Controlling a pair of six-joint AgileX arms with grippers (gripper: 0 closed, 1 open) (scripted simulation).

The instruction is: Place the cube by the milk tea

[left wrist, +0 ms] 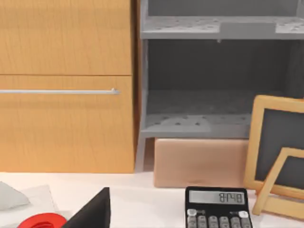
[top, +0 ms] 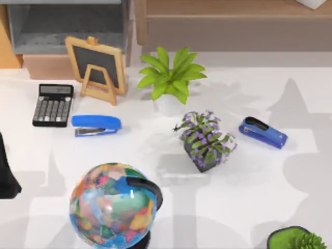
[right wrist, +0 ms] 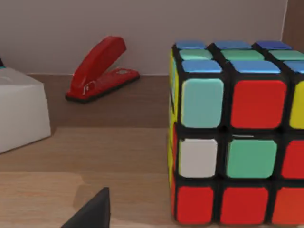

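Observation:
The cube (right wrist: 232, 137) is a colour-tiled puzzle cube with red, green, white and blue faces, standing on a wooden shelf (right wrist: 118, 156) in the right wrist view. It looms close ahead of my right gripper (right wrist: 92, 213), of which a dark tip shows low in that view, apart from the cube. The milk tea is out of view. My left arm (top: 5, 176) is parked at the table's left edge, and a dark tip of my left gripper (left wrist: 92, 211) faces the cabinet.
On the shelf a red stapler (right wrist: 102, 69) lies behind a white block (right wrist: 19, 111). The table holds a globe (top: 114, 205), a calculator (top: 53, 105), two blue staplers (top: 96, 125) (top: 263, 132), a chalkboard (top: 97, 67) and potted plants (top: 171, 75) (top: 205, 140).

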